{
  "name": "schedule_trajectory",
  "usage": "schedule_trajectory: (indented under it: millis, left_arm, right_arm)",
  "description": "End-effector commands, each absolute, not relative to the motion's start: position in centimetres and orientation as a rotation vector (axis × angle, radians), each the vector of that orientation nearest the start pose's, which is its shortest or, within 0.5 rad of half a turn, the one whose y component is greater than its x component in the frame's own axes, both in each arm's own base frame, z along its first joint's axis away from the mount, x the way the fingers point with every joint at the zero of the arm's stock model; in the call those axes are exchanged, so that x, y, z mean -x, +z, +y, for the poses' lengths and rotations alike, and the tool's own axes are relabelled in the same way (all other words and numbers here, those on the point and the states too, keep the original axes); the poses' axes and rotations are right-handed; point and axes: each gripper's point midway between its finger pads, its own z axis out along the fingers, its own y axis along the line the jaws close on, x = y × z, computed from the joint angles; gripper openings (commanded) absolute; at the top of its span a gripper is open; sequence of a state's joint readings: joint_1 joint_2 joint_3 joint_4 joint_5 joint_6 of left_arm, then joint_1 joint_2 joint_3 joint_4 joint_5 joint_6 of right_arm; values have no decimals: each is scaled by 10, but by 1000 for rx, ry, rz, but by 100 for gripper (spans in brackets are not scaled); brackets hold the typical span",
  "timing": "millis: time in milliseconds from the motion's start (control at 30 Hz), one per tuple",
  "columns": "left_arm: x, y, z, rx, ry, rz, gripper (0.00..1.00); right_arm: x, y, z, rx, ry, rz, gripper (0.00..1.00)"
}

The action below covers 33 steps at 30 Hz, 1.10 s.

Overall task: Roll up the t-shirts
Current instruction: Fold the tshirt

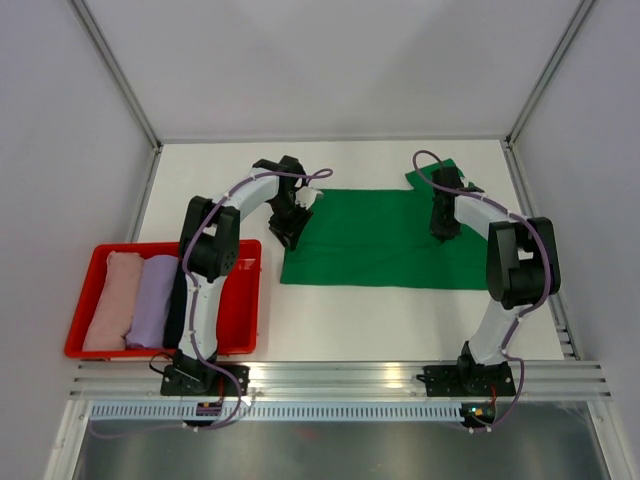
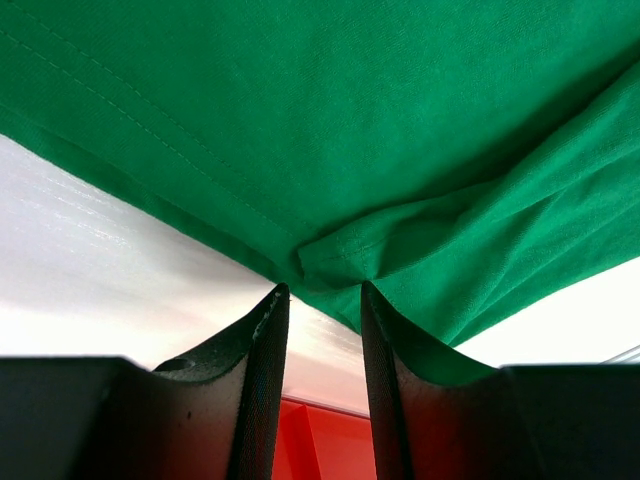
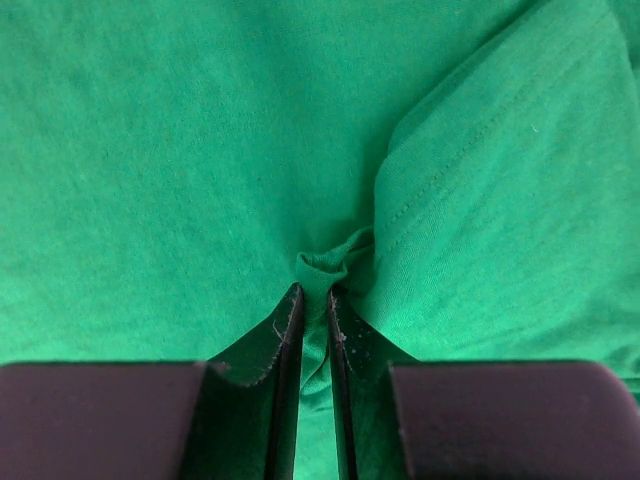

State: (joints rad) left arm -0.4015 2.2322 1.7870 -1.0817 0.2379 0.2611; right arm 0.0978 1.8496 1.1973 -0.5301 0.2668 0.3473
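Top external view – the green t-shirt [image 1: 380, 238] lay spread flat on the white desk [image 1: 400, 320], spanning the ground between the two sets of fingers. The left fingers [image 1: 290, 236] stood at its left edge and the right fingers [image 1: 440, 230] pressed down on its right part, close to a sleeve. Well to the left of the left fingers sat the red tray [image 1: 130, 248], holding three rolled shirts side by side: the pink t-shirt [image 1: 110, 300], the lavender t-shirt [image 1: 150, 300] and the black t-shirt [image 1: 177, 300], the last partly hidden behind the left arm [image 1: 205, 290].

Left wrist view – the left fingers [image 2: 262, 380] were apart, and nothing sat in the gap. Only the desk [image 2: 120, 270] and a strip of the red tray [image 2: 320, 440] showed through it. A hemmed edge of the green t-shirt [image 2: 330, 120] ran just ahead of the fingertips, a small fold lay directly in front of the gap, and cloth lay beyond the right-hand finger.

Right wrist view – the right fingers [image 3: 285, 360] were nearly together, clamped on a small bunched pinch of the green t-shirt [image 3: 180, 170]. Just beyond the fingertips on the right-hand side, a stitched sleeve hem curved away.
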Motion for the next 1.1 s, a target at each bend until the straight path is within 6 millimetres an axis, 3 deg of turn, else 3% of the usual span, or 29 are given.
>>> schedule_trajectory:
  millis: [0, 200, 433, 467, 533, 567, 733, 1067]
  left_arm:
    - [-360, 23, -186, -975, -365, 2915, 40]
    - [-361, 24, -186, -979, -351, 2908, 41]
    - [-360, 25, -187, -978, -362, 2903, 41]
    - [-360, 25, -187, -978, -360, 2903, 41]
    - [-359, 24, -186, -977, -360, 2910, 41]
    - [-359, 24, -186, -975, -360, 2909, 41]
    - [-356, 23, -183, -979, -348, 2911, 41]
    - [-358, 24, -182, -983, -336, 2894, 41]
  right_arm:
    - [-386, 41, 4, -382, -211, 2609, 21]
    - [-387, 52, 5, -367, -199, 2584, 21]
    - [-388, 41, 8, -341, -184, 2608, 23]
    - [-389, 40, 9, -329, -178, 2610, 21]
    - [-389, 38, 9, -323, -179, 2608, 3]
    - [-391, 38, 9, -322, -177, 2601, 0]
    - [-397, 42, 18, -199, -111, 2579, 0]
    - [-397, 32, 34, -168, -23, 2564, 0]
